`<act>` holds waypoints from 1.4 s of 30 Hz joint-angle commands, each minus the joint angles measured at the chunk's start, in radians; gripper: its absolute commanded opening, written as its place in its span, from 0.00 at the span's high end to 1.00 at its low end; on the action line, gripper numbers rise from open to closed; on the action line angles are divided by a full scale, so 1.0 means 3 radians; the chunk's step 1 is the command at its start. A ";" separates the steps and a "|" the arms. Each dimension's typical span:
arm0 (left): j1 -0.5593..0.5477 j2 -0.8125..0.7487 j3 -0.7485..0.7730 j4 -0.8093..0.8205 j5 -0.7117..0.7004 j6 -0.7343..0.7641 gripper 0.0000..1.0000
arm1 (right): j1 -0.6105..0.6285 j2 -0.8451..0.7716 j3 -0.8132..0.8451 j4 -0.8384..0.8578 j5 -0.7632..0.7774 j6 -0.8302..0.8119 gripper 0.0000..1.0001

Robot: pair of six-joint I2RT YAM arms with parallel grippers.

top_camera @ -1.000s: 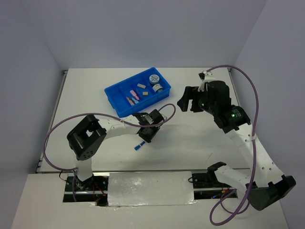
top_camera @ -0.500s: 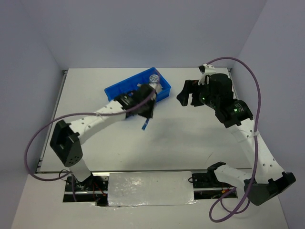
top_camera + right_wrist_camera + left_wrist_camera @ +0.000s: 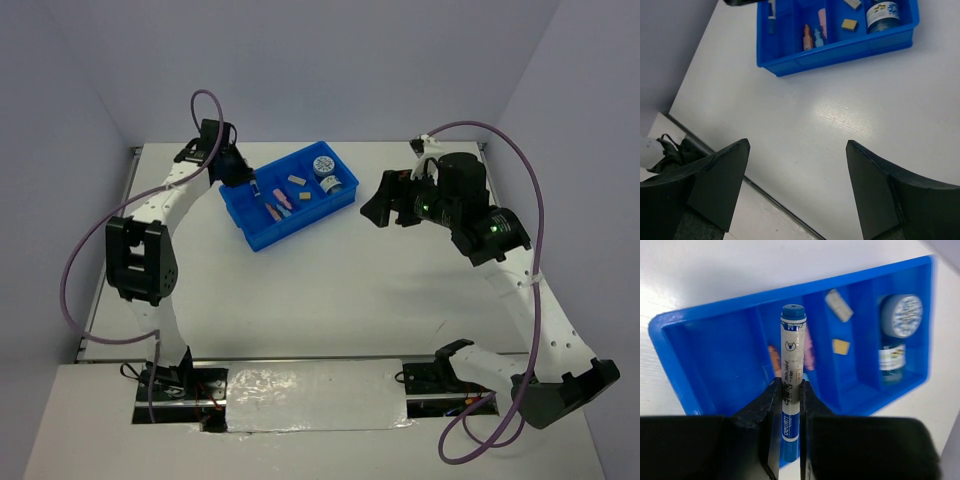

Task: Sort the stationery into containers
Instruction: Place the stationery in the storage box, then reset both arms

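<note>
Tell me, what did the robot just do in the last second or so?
The left claw carried the blue-and-white marker from low over the table's near middle to the far left. It now holds the marker above the left end of the blue tray, its grip unchanged. The right claw stayed open to the right of the tray, barely shifting. The tray and the pieces in it did not move.

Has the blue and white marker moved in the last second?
Yes. The marker, in the left pincer, went from table near the blue tray to over its left end.
</note>
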 commanded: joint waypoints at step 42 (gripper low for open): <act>0.0058 -0.2949 -0.0745 -0.1905 -0.1685 0.0759 0.01 | -0.0014 -0.0857 0.0596 -0.1145 0.1715 -0.0187 0.00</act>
